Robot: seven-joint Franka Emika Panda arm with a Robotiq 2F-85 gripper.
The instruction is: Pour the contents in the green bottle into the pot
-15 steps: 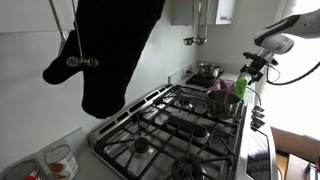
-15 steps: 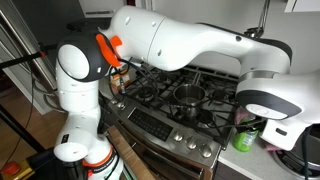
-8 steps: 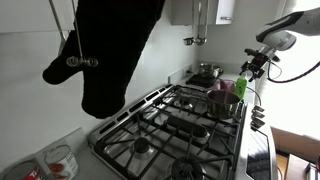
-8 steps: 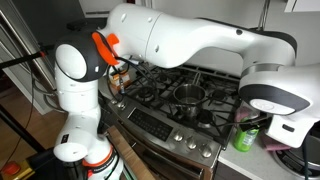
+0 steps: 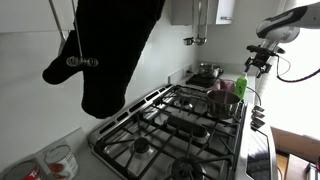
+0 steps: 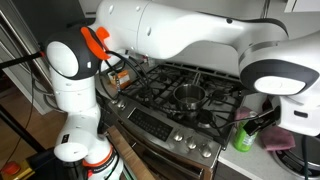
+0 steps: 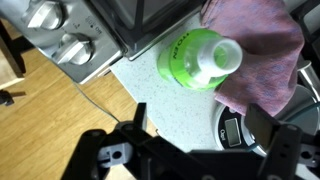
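Gripper hangs above the green bottle, jaws wide apart w/ nothing between them, not touching it. In the wrist view the gripper is mostly cut off by the bottom edge; only dark finger parts show at left & right.

Bottle stands upright on the pale counter, just right of the stove. Seen from above, its pale top faces the camera, so its height can't be judged there. A purple cloth lies against its right side and hides whatever is under it.

Pot sits on a far-right burner, just left of the bottle; contents can't be made out. A smaller steel pot is farther back.

In an exterior view the bottle is partly covered by the arm, and the gripper is hard to pick out. A black oven mitt blocks the upper left.
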